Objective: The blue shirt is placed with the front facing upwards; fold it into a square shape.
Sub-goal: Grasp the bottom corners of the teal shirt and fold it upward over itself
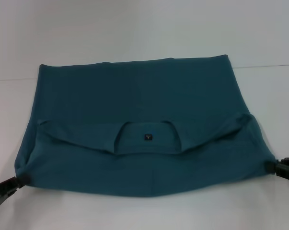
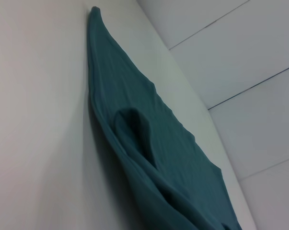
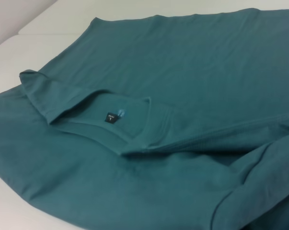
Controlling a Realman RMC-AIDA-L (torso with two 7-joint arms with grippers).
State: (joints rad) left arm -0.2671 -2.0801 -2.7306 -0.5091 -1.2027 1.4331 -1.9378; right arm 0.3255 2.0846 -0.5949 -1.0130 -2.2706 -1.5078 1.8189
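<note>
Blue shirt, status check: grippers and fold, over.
Left gripper and right gripper each shut on a near corner of the blue shirt. Near part folded over, neck label showing. Nothing in the way.

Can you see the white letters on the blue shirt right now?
No, the blue shirt shows only plain teal cloth and a small dark neck label; no white lettering is visible in the head view.

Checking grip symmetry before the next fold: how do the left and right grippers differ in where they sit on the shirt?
The left gripper sits lower in the head view at the blue shirt's near left corner; the right gripper sits higher at the right corner. The left shows more of its body than the right. Both touch the folded near edge.
</note>
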